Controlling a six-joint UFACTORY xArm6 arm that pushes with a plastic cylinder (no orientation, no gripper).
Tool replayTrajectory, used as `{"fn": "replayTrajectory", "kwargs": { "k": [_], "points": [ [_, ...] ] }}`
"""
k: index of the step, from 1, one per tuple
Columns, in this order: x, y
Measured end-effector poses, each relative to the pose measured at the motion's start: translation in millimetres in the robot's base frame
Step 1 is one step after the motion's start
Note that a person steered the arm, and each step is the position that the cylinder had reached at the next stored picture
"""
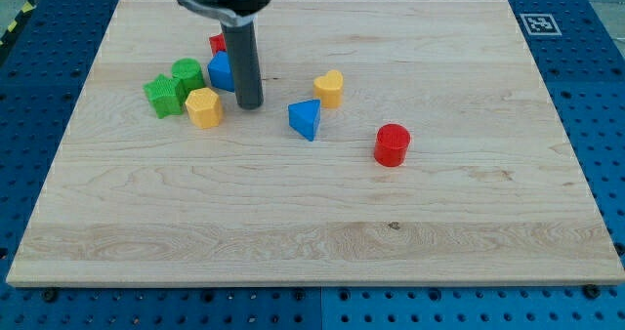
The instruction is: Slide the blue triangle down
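Rod's end, my tip, is resting on the tabletop, left of the blue triangle; no gripper is showing, grasp untellable.

No readable words, numbers or brand names appear anywhere. The only sign is a small black-and-white square fiducial marker, printed on the blue surface just outside the wooden board, near the board's corner toward the view's top right.
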State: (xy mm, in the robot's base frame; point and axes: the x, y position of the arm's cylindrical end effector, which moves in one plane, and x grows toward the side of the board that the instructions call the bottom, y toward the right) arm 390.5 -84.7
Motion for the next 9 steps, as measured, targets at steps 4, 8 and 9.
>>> {"fn": "replayTrajectory", "kwargs": {
  "k": [4, 8, 9],
  "points": [
    [12, 63],
    [44, 91],
    [57, 91]
  ]
}}
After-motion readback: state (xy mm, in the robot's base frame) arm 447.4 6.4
